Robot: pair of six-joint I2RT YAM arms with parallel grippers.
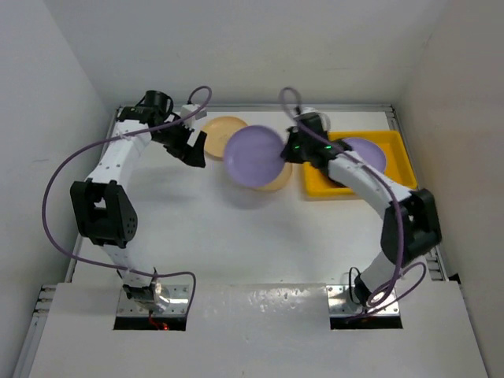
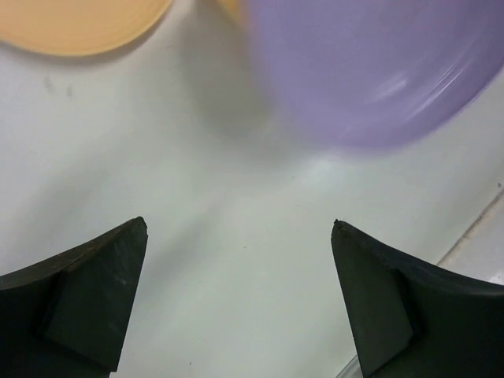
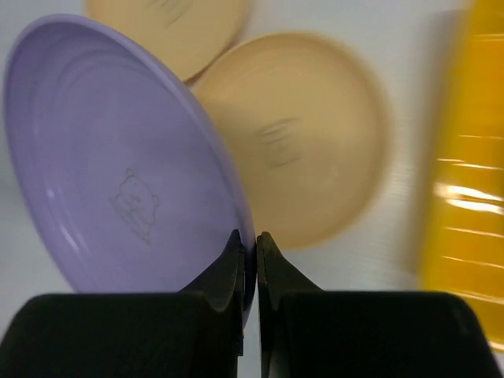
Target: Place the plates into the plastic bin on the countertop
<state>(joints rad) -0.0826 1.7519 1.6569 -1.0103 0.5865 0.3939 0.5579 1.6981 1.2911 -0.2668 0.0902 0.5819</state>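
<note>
My right gripper [image 1: 288, 151] [image 3: 250, 234] is shut on the rim of a lavender plate [image 1: 253, 156] [image 3: 118, 165] and holds it tilted above the countertop [image 1: 236, 236], left of the yellow plastic bin [image 1: 394, 146] [image 3: 468, 165]. A second lavender plate [image 1: 366, 151] lies in the bin. Two pale orange plates lie on the countertop: one at the back [image 1: 222, 131] [image 3: 169, 31], one [image 1: 276, 181] [image 3: 315, 134] partly under the held plate. My left gripper [image 1: 191, 147] [image 2: 239, 224] is open and empty over the bare countertop, beside the back orange plate [image 2: 79, 24]. The held plate [image 2: 370, 63] shows blurred ahead of it.
White walls enclose the countertop on the left, back and right. The bin sits against the right wall at the back. Purple cables loop from both arms. A black plate also shows partly in the bin.
</note>
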